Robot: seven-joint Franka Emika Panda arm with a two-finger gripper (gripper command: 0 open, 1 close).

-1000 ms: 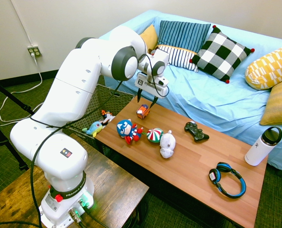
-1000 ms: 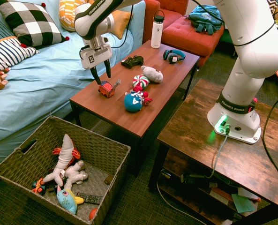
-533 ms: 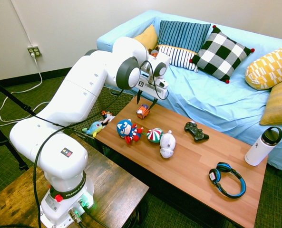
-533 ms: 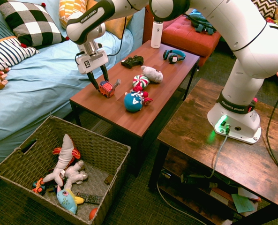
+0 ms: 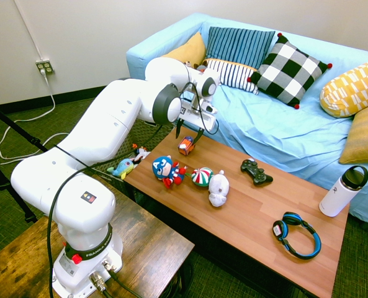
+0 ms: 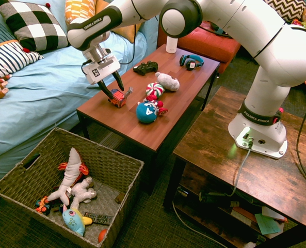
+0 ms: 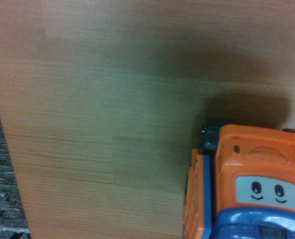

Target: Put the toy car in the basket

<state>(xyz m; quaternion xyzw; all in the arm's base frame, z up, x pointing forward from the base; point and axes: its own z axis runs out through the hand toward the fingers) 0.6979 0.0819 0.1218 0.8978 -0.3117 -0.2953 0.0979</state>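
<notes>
The toy car (image 5: 185, 146) is sitting upright on the coffee table (image 5: 258, 214), near the corner closest to the sofa (image 5: 277, 124). The gripper (image 6: 115, 88) is hanging directly over it, jaws spread wide either side and gripping nothing. The basket (image 6: 119, 165) is standing on the floor beside the table.

Glossy white arm (image 5: 103, 133) of rounded segments, dark grey rings at the joints, black "FRANKA EMIKA" lettering on wrist and base collar, red button near the base, black cable along the links, gripper (image 6: 114, 87) — white body, black-and-white square marker, two slim black fingers (image 6: 119, 82)
</notes>
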